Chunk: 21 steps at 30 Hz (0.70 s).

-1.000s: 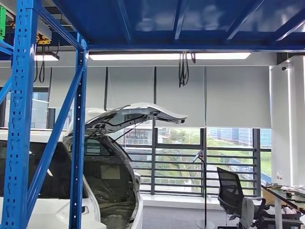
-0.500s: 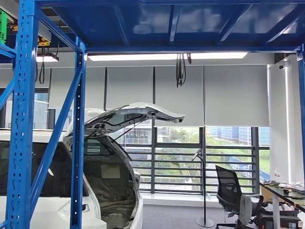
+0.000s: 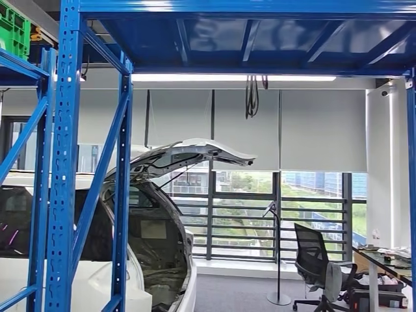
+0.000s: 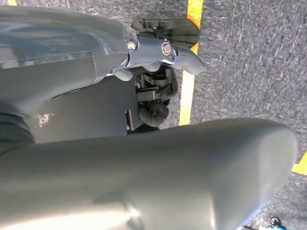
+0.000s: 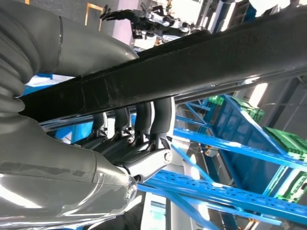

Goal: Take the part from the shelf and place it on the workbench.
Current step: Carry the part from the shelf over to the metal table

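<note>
The blue shelf point(image 3: 66, 162) rises at the robot's left, a white car point(image 3: 147, 247) with its hatch up beyond it and a workbench point(image 3: 387, 260) far off on the other side. The part point(image 5: 188, 62), a long black bar, is off the shelf and in the right hand point(image 5: 134, 129), whose fingers point(image 5: 161, 117) hook round it from one side, its long axis running crosswise to them. So I judge the right arm must carry it away from the shelf to the workbench, while the left hand point(image 4: 155, 86) hangs over grey floor with fingers curled on nothing (no part there).
</note>
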Each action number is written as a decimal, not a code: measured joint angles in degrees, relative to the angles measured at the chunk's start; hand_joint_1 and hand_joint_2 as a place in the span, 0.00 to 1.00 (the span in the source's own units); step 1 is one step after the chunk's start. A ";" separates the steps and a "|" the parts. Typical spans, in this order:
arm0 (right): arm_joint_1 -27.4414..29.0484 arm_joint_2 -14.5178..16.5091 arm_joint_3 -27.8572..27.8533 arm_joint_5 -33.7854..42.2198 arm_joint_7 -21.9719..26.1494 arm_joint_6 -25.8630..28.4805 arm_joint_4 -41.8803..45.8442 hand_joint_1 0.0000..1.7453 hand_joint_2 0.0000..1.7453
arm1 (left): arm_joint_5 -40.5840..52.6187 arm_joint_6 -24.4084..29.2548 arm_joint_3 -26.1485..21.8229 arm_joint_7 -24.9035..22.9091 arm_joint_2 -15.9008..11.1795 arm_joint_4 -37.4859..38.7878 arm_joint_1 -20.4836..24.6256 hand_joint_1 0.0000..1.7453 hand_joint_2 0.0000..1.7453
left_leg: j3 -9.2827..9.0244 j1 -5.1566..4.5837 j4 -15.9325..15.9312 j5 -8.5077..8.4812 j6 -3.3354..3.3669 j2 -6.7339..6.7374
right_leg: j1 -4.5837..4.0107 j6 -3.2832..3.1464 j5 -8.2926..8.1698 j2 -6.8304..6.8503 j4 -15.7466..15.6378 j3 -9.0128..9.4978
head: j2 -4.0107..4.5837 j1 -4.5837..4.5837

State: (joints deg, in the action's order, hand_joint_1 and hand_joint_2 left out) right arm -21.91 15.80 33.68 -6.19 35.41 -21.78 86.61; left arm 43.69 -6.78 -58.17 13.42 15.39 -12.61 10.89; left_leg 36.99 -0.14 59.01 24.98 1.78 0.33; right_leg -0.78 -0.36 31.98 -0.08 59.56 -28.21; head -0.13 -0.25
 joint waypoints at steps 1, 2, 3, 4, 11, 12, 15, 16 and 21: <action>-0.07 0.09 0.00 0.01 0.00 -0.02 0.03 1.00 1.00 | 0.00 -0.01 -0.01 0.01 0.05 0.00 0.01 0.00 1.00 | 0.16 0.09 -0.05 -0.43 -0.32 0.04 | -0.25 -0.26 0.12 -0.03 -2.36 1.34 | 0.00 0.01; -0.11 0.15 0.00 0.00 0.00 -0.02 0.04 1.00 1.00 | 0.00 -0.01 -0.02 0.02 0.10 0.00 0.01 0.00 1.00 | 0.28 0.21 -0.14 -0.89 -0.69 0.08 | -0.45 -0.40 0.20 -0.05 -3.43 1.76 | 0.00 0.01; -0.11 0.18 -0.01 0.01 0.00 -0.02 0.04 1.00 1.00 | 0.00 -0.02 -0.02 0.02 0.13 0.01 -0.01 0.00 1.00 | 0.42 0.37 -0.26 -1.20 -1.02 0.10 | -0.47 -0.60 -0.21 -0.03 -3.83 1.64 | 0.00 0.01; -0.13 0.19 -0.02 0.01 -0.01 -0.02 0.03 1.00 1.00 | 0.00 -0.01 -0.02 0.02 0.15 0.01 -0.05 0.00 1.00 | 0.63 0.45 -0.21 -0.91 -1.30 0.07 | -0.42 -0.90 -0.85 0.10 -4.10 1.37 | 0.00 0.01; 0.06 0.28 -0.02 -0.02 -0.01 -0.05 -0.09 1.00 1.00 | -0.02 0.01 -0.02 0.00 0.13 0.01 -0.11 0.00 1.00 | 2.88 1.11 15.03 8.83 -3.00 -0.05 | 0.00 -1.64 -4.94 0.81 -3.74 -3.95 | 0.00 0.01; 0.07 0.28 -0.02 -0.01 -0.01 -0.06 -0.10 1.00 1.00 | -0.04 0.00 -0.02 0.01 0.11 0.00 -0.10 0.00 1.00 | 1.26 1.29 13.74 7.16 -3.22 -0.05 | 0.12 -1.42 -5.30 0.82 -3.26 -4.96 | 0.00 0.01; 0.03 0.31 -0.02 -0.01 0.00 -0.14 -0.07 1.00 1.00 | -0.14 -0.13 -0.04 0.08 0.08 0.00 0.05 0.00 1.00 | -6.14 1.64 3.52 5.44 -3.47 -0.13 | 0.24 -0.60 -5.94 0.74 -1.37 -7.59 | 0.00 0.02; 0.01 0.32 -0.03 -0.01 0.00 -0.16 -0.05 1.00 1.00 | -0.15 -0.21 -0.04 0.13 0.08 0.01 0.12 0.00 1.00 | -7.61 1.60 1.04 6.13 -3.25 -0.21 | 0.19 -0.26 -6.19 0.72 -0.87 -8.18 | 0.00 0.01; 0.03 0.24 -0.02 -0.04 -0.02 -0.20 -0.05 1.00 1.00 | -0.13 -0.49 -0.05 0.33 0.08 0.01 0.02 0.00 1.00 | -6.99 1.33 -0.76 5.93 -0.76 -0.23 | 0.55 1.45 -4.76 0.65 2.11 -10.40 | 0.00 0.01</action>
State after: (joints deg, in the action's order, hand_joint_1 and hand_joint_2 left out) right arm -21.88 16.04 33.67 -6.23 35.39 -21.98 86.56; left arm 43.56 -7.27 -58.22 13.75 15.47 -12.60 10.91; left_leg 30.00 1.19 58.24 30.91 1.02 0.10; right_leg -0.23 1.09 27.21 0.57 61.67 -38.61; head -0.13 -0.24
